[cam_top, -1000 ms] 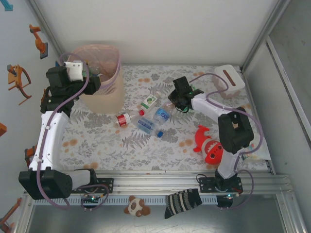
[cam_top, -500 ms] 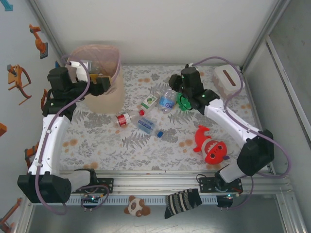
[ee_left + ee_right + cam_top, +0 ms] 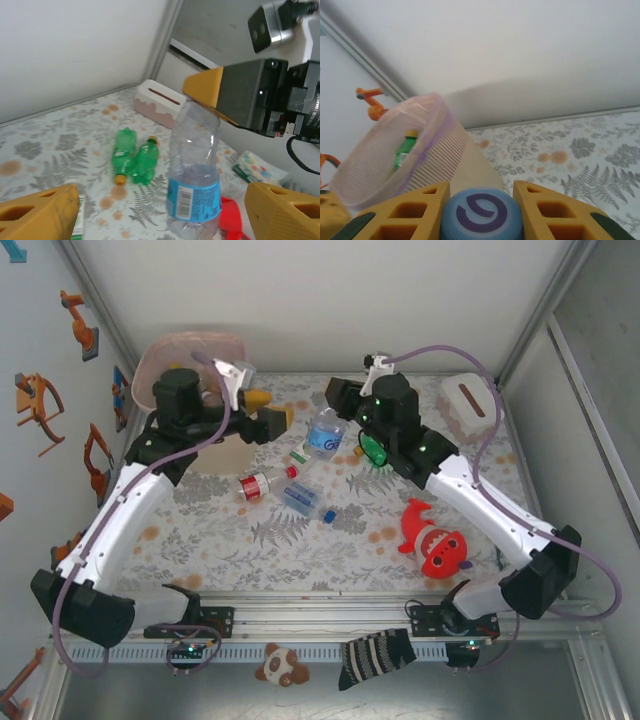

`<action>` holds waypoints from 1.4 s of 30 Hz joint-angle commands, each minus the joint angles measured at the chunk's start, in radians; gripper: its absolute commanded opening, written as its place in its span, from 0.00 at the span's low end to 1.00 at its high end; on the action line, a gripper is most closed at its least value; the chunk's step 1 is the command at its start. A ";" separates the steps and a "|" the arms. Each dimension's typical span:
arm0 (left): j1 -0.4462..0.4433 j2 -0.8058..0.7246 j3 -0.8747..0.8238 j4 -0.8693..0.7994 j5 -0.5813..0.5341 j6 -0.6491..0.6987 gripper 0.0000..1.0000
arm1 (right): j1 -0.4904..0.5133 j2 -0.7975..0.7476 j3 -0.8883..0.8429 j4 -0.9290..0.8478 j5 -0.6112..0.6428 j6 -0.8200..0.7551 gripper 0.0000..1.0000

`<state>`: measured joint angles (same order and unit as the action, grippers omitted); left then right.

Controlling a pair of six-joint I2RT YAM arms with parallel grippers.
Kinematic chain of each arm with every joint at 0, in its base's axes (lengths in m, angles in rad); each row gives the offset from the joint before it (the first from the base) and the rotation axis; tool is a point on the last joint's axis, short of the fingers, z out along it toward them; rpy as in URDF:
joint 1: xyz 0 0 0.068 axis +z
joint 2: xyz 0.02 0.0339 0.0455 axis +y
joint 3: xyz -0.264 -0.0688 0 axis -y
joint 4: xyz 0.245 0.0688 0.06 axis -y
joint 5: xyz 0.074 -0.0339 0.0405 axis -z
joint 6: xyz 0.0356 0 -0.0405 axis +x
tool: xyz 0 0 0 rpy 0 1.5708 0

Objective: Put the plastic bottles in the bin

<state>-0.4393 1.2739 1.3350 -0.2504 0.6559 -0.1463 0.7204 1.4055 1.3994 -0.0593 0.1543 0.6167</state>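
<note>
Clear bottle (image 3: 322, 433) clamped in right gripper (image 3: 481, 205) | left gripper (image 3: 162, 212) wide | right wrist: green bottle (image 3: 404, 150) inside bin (image 3: 437, 160)

Red shark plush (image 3: 436, 543), white slotted box (image 3: 470, 395), striped sock (image 3: 375, 654), small brown-white plush (image 3: 282, 665)

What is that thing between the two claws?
A clear blue-labelled bottle, gripped at its top by the right claw and facing the open left claw. The top view and the left wrist view both show it.
</note>
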 commanded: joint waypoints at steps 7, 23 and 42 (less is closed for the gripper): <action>-0.144 0.117 0.096 -0.018 0.030 0.017 0.89 | 0.039 -0.064 0.052 0.108 0.008 -0.053 0.32; -0.200 0.176 0.168 -0.183 0.050 0.134 0.70 | 0.056 -0.100 0.064 0.118 0.019 -0.085 0.32; -0.199 0.149 0.170 -0.183 0.029 0.169 0.48 | 0.061 -0.104 0.065 0.089 0.034 -0.090 0.48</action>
<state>-0.6357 1.4452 1.4803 -0.4278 0.6960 0.0048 0.7734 1.3273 1.4246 0.0124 0.1555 0.5438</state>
